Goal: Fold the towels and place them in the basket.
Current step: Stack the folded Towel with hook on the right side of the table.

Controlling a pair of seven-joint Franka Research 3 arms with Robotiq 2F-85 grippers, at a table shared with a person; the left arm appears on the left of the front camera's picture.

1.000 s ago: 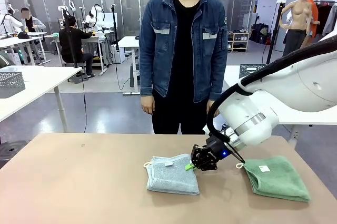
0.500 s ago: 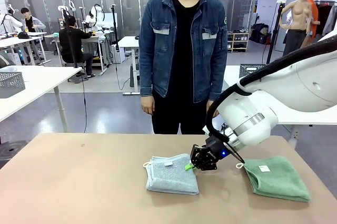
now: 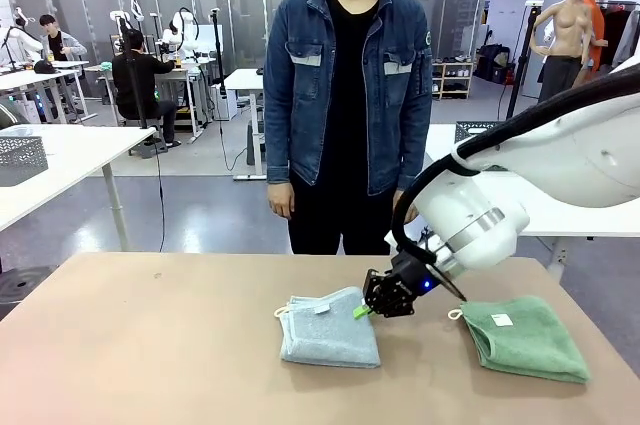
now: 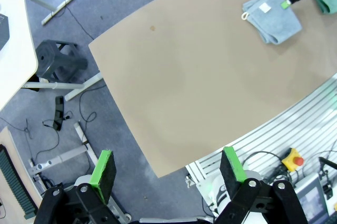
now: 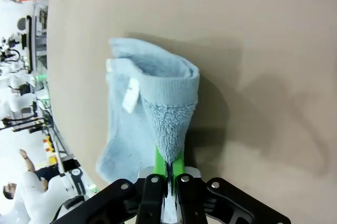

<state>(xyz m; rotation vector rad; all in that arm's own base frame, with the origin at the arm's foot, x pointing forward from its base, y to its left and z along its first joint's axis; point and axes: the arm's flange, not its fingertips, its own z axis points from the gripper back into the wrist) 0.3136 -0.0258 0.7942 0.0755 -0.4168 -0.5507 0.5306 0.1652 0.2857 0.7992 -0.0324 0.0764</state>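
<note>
Right, notes from my remote seat.

Blue towel (image 3: 329,329): lying near the middle of the table (image 3: 150,345), already doubled over, white label up, loop at its left corner.
Green towel (image 3: 525,336): lying folded towards the table's right end, well apart from the blue one, label up.
Basket: I am not spotting it on this table, so I am not placing it.
Handling: I am judging both towels as light, soft and floppy terry; a pinched corner lifts while the rest drags and sags (nothing fragile here). The pile is grippy rather than slippery. I am reckoning the best hold is a corner or hemmed edge, taken through all layers so the fold is not peeling apart.
Right gripper (image 3: 366,312): I am seeing it closed tight on the blue towel's right-hand corner; in the right wrist view the cloth is rising in a peak into the green pads (image 5: 158,158), which are pressed nearly together.
Left gripper (image 4: 169,170): I am holding it spread wide, carrying nothing, high above the table's near-left edge, well away from both towels.
Person (image 3: 347,95): standing at the far side, hands down.
</note>
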